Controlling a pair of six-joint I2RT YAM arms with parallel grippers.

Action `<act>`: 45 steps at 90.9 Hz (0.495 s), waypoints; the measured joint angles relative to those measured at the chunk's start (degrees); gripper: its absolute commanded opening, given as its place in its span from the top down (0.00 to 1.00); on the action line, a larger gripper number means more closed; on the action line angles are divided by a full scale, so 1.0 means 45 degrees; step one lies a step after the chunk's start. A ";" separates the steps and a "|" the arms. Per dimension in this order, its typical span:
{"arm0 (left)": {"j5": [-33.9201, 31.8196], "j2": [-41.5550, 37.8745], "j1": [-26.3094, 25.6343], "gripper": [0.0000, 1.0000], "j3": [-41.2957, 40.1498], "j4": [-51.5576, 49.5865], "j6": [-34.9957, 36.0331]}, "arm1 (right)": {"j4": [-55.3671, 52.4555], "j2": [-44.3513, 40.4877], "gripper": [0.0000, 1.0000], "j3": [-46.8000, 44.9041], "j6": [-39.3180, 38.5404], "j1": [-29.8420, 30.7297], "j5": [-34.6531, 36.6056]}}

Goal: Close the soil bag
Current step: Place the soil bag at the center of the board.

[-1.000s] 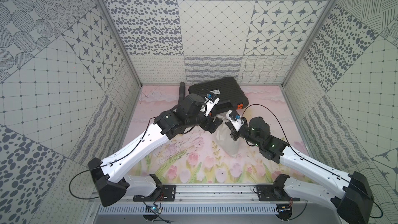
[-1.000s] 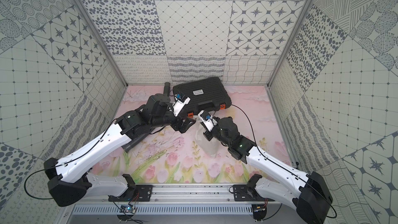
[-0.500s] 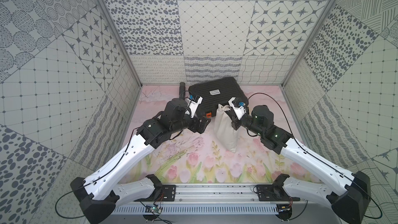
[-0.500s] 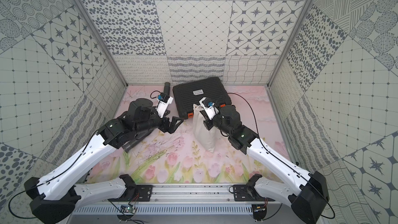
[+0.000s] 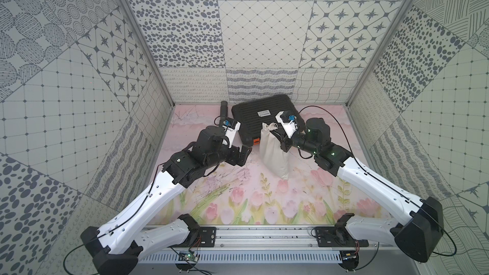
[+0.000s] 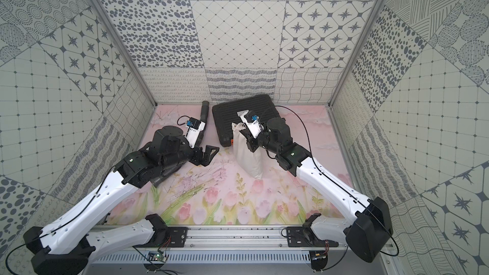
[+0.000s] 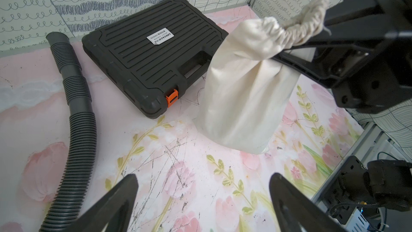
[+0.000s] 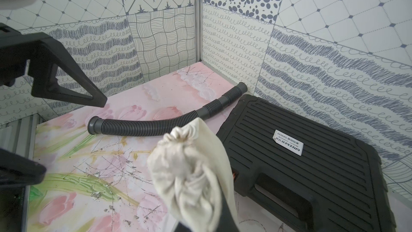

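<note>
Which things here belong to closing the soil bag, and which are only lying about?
For the job: soil bag; right claw, shut on the bag near its neck; left claw, open, apart from the bag.
Lying about: black case; grey hose.

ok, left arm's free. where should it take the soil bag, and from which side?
Probably the gathered neck, above where the right gripper is shut on the soil bag. It's the narrowest part; the body below is wide and slack. The bag stands upright with that arm on its right, so bring the left gripper, jaws open, in level from the left.
</note>
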 measured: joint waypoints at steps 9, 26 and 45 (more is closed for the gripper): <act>-0.0160 -0.0107 0.0039 0.04 -0.0097 -0.0034 -0.0058 | 0.0092 0.0379 1.00 0.0146 0.0267 0.0010 -0.0384; -0.0291 -0.0325 0.0058 0.04 -0.0398 -0.0078 -0.0180 | 0.0267 0.1132 1.00 0.0845 0.0738 0.0083 -0.1083; -0.1336 -0.0719 0.0078 0.04 -0.0583 -0.0612 -0.0782 | 0.1093 0.2108 1.00 0.1656 0.1379 0.0262 -0.2069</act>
